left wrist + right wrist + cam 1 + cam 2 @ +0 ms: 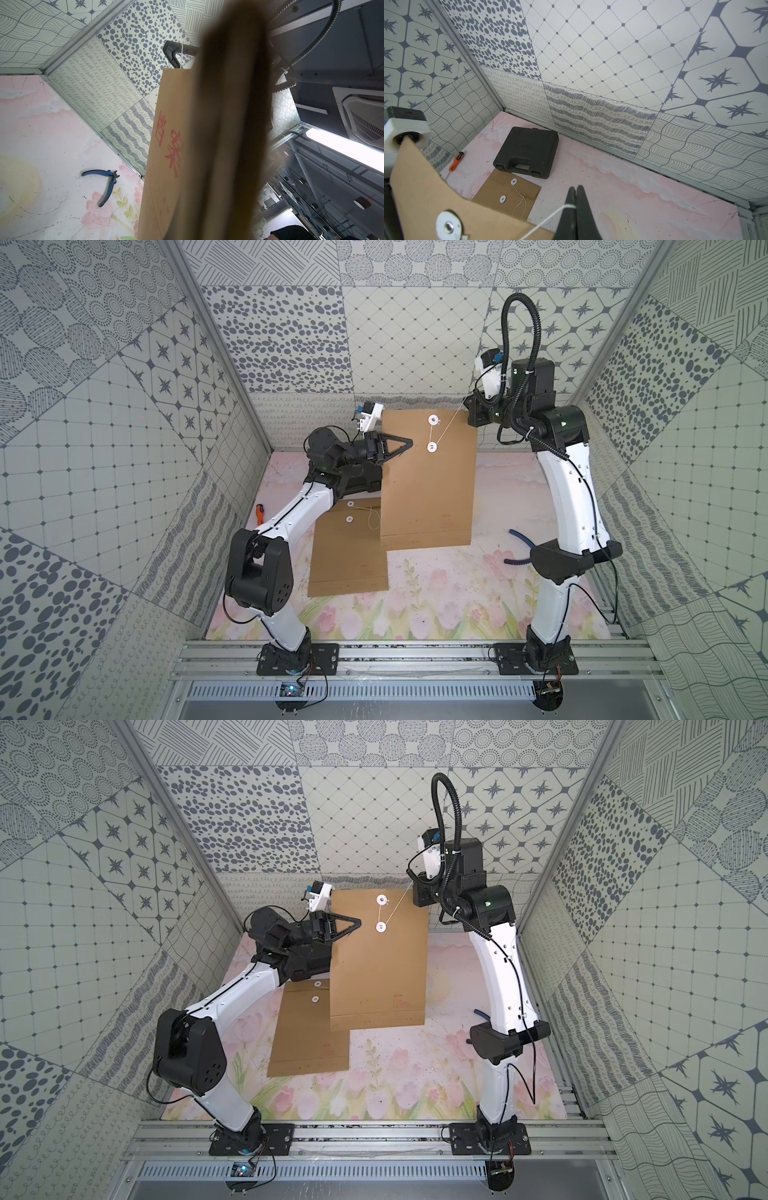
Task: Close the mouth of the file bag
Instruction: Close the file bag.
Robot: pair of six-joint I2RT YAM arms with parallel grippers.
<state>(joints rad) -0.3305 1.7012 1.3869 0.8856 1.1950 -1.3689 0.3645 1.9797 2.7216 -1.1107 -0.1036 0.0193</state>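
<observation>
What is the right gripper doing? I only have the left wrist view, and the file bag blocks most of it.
Observer: The right gripper is shut on the white string, which is taut between it and the file bag.
Operator: Where does the string run on the bag?
Observer: In both top views it goes from the upper button down to the lower button, then slants up to the right gripper.
Operator: Is anything lying below the bag?
Observer: A second file bag lies flat on the table, with a loose string.
</observation>
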